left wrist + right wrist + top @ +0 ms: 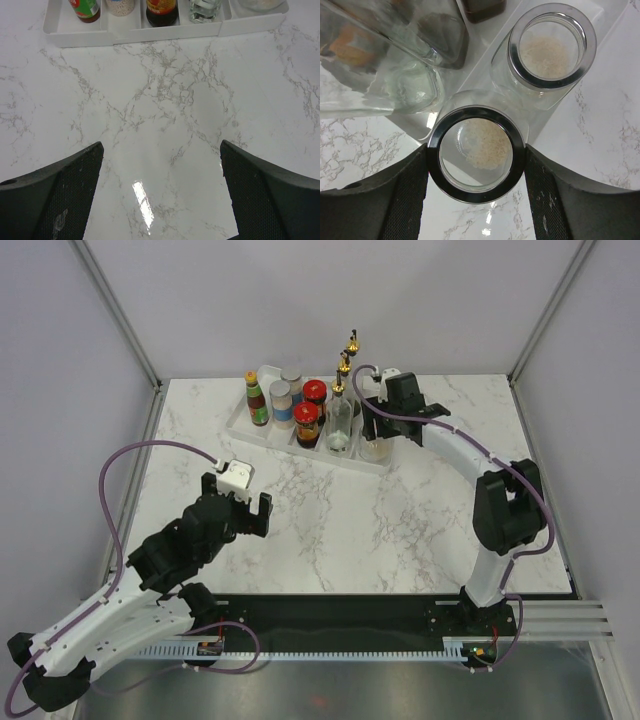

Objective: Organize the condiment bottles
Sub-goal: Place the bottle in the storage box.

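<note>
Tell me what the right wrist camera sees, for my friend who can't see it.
Looking straight down, the right gripper clasps a silver-rimmed glass jar holding pale grains. A second jar like it stands close beside it, with clear glass bottles on the left, all above a white marble table.

white tray (262, 435), seemingly ridged, marble table (350, 530)
</note>
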{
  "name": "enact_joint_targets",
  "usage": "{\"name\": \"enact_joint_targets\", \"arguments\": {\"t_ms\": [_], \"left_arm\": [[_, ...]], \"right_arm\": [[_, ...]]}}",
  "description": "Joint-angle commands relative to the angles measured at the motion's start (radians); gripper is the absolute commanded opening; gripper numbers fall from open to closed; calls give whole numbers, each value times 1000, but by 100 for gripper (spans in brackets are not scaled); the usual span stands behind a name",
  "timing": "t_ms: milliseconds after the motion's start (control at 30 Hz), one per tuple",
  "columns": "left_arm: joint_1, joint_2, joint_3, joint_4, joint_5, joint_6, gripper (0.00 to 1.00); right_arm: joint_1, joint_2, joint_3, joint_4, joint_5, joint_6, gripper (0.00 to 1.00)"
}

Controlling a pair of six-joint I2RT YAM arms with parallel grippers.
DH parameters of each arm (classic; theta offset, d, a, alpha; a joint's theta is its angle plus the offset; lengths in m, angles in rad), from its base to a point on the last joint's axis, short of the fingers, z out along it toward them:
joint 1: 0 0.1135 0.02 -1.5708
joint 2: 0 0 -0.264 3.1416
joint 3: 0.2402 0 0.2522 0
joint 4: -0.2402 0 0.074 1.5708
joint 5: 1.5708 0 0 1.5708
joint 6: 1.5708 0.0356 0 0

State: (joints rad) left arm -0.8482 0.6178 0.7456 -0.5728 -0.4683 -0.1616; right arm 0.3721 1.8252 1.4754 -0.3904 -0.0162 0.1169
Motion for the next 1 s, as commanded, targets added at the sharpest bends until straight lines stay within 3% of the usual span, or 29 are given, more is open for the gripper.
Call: {"name": "enact_joint_targets", "arguments": {"t_ms": [0,100,133,333,367,633,767,967], "left_arm": [[3,-7,-8,40,-10,30,100],[3,-9,-8,39,-10,28,100],[3,-9,-8,40,-10,28,100],[5,-10,-8,40,-9,28,100],[3,-9,-9,39,-9,28,100],[5,-10,-9,39,-9,25,100],[3,-10,-8,40,-9,25,100],[5,-16,-6,42,-18,25,100]], "right_arm": [[8,0,7,107,45,-11,12],[10,13,-18,117,53,-22,24],[8,14,-23,119,50,-26,33],[10,-3,-67,125,48,-42,53],[10,-6,-75,124,45,-43,61],[10,-69,-92,98,30,-85,92],[11,-130,-93,52,47,-146,98],[-18,-311,-179,-10,-22,-284,98]]}}
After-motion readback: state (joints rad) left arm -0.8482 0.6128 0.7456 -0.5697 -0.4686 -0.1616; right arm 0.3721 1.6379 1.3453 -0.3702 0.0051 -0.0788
